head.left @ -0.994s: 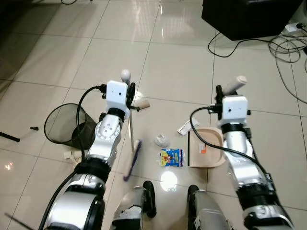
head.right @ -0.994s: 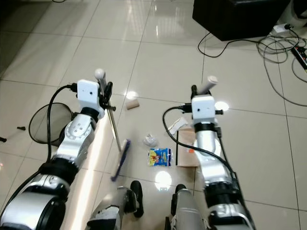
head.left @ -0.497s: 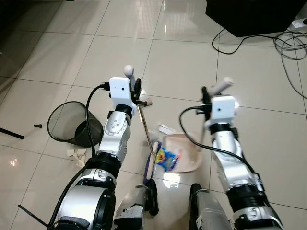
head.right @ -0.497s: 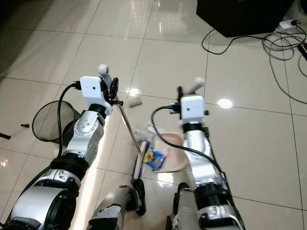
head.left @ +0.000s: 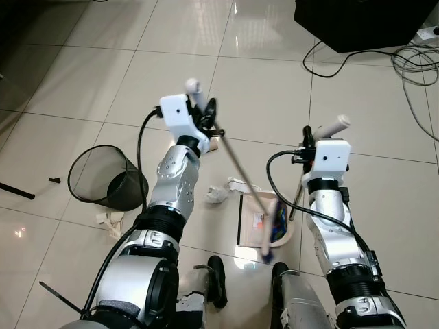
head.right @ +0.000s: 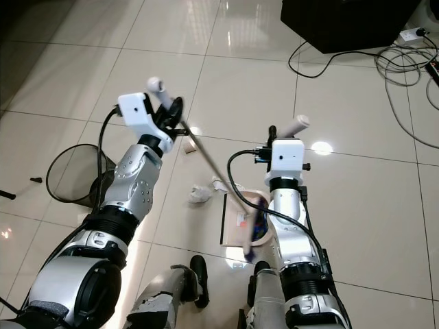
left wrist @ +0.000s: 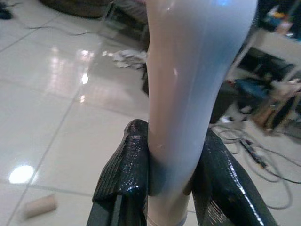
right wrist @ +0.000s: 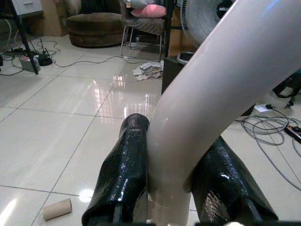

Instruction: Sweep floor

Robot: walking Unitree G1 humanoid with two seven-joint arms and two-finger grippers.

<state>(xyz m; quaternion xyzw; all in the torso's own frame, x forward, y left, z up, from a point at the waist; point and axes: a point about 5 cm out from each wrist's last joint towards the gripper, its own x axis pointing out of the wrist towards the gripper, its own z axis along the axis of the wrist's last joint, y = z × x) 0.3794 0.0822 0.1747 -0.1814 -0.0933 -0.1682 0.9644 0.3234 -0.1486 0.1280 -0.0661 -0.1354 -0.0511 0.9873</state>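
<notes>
You have one broom (head.left: 241,166), slanting down into one dustpan (head.left: 257,221). Left gripper (left wrist: 165,181) clamps its handle; right gripper (right wrist: 171,181) clamps the dustpan's handle.

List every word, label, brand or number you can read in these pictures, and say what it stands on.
No text can be read for certain.
Dustpan: a small orange-red sticker on its tray, print too small to read.
Snack wrapper in the dustpan: blue and colourful print, mostly hidden behind the broom, unreadable.
Fan in the right wrist view: a dark badge at its hub, lettering too blurred to read.
Power strip among the cables: no legible marking.
</notes>
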